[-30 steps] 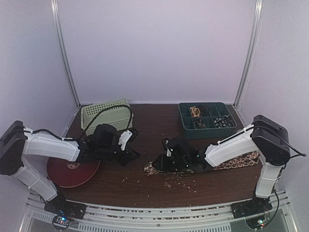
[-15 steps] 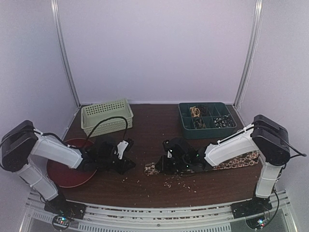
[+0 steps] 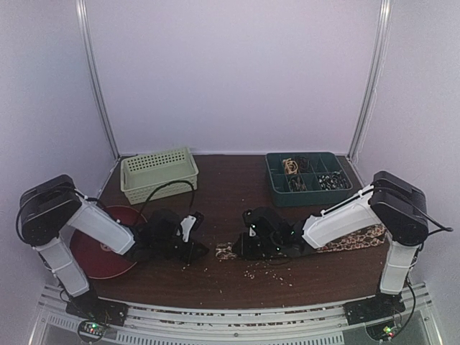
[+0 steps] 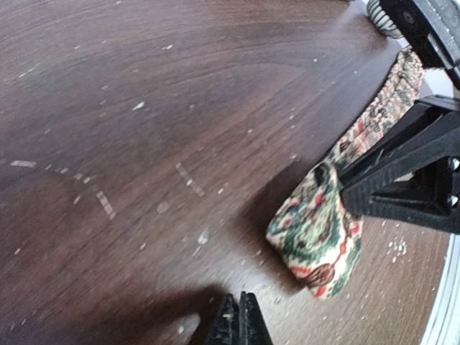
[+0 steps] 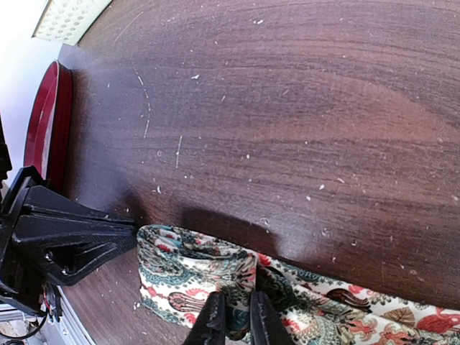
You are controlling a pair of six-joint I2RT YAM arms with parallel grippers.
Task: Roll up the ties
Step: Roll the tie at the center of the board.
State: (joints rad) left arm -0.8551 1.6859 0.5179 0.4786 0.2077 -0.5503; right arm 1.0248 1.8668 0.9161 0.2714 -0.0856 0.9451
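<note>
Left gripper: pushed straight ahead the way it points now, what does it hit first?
Most likely the folded end of the tie. From above, the left gripper aims at it. In its wrist view the fold sits slightly right of its axis, so it may only clip the edge.

Everything sits on the counter [image 3: 230, 188]. The tie [image 3: 353, 238] lies along the near right part, its folded end pointing left. The right end effector [image 5: 236, 303] is on that folded end, and the left end effector [image 4: 241, 310] is just left of it. The plate [image 3: 93, 251] is further left of the tie. The basket [image 3: 159, 172] is behind and left of it, and the divided tray [image 3: 309, 198] is right behind it.
</note>
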